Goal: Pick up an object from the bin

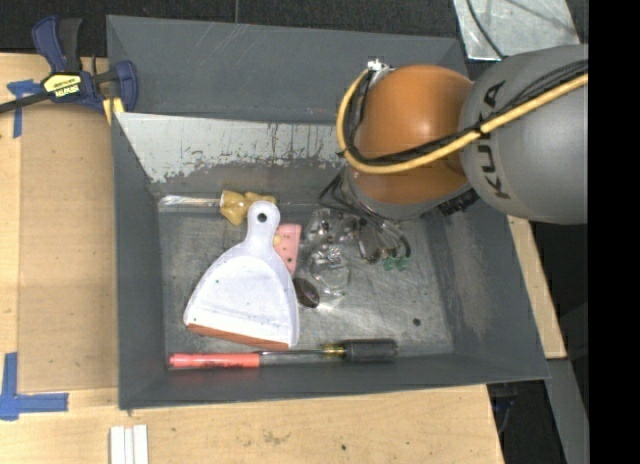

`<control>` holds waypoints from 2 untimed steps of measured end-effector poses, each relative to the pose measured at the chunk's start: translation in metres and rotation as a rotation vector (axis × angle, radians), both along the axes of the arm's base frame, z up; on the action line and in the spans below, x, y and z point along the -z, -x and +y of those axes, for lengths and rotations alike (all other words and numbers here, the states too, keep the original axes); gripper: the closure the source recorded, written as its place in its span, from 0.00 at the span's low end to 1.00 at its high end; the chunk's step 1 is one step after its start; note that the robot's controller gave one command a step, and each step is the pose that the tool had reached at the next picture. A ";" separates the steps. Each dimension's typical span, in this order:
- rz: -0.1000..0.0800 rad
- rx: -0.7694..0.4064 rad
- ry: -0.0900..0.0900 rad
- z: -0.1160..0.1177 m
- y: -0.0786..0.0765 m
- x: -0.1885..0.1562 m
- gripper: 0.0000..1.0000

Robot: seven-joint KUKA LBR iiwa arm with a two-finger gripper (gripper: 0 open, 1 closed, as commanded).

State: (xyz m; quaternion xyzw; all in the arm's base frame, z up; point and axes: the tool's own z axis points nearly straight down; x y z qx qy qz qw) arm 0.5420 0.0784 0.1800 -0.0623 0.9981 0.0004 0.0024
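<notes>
Camera view: gripper (356,237) hangs low in the right half of the grey bin (138,282), tucked under the arm's orange cover. Whether it is apart or closed, cannot tell (the cover hides most of it). The nearest thing is a crumpled clear plastic piece (327,257), lying just beside the gripper on its left and a little toward the near wall. It is glassy and lumpy with no clear long axis, so I judge the approach angle matters little. A small dark oval thing (308,295) is just past it. A pink block (288,244) and a white dustpan (245,300) are further left. A red-and-black screwdriver (300,355) lies along the near wall, well apart from the gripper.
</notes>
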 end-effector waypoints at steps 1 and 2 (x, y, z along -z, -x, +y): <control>-0.001 -0.133 0.001 -0.004 0.009 0.007 1.00; 0.004 -0.213 0.002 -0.007 0.013 0.011 1.00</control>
